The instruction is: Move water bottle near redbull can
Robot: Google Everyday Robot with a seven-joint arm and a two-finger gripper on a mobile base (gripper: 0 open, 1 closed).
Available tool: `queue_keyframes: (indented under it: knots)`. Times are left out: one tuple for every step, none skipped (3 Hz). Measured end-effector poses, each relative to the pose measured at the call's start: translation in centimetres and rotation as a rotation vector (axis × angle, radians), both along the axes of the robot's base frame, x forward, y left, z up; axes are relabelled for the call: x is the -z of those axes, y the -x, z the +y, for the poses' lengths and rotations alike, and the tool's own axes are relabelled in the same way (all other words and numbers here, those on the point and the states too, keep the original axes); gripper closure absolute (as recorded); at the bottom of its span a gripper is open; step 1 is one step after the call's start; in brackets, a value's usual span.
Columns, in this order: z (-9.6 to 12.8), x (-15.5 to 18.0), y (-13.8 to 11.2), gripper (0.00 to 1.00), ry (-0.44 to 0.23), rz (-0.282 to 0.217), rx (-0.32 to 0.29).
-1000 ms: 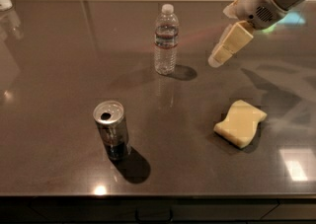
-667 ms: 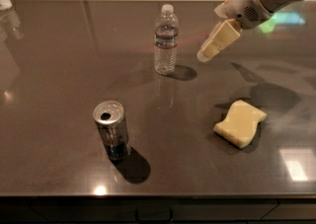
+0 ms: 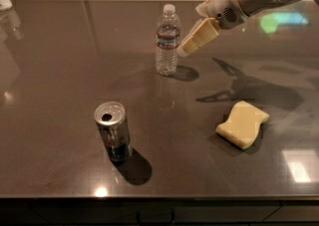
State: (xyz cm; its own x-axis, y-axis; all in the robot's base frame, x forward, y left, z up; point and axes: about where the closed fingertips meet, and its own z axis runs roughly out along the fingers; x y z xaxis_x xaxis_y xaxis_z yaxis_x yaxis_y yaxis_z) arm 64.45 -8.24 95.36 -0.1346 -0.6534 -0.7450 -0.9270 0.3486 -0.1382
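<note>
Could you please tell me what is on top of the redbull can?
Nothing rests on the redbull can; its dark drinking hole shows, contents hidden. The gripper hovers beside the water bottle, farther back.

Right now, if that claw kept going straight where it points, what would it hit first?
Probably the water bottle: the gripper hangs just to its right, pointing down and left toward it. Depth is unclear, so it could pass beside it.
</note>
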Motion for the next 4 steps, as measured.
queue_keyframes:
  knots:
    - [1.8, 0.0, -0.6, 0.0, -0.053, -0.009, -0.021]
    - [3.3, -0.1, -1.1, 0.0, -0.098, -0.014, -0.039]
    - [4.4, 0.0, -1.3, 0.15, -0.134, -0.011, -0.052]
    - [5.1, 0.1, -1.4, 0.39, -0.165, -0.007, -0.059]
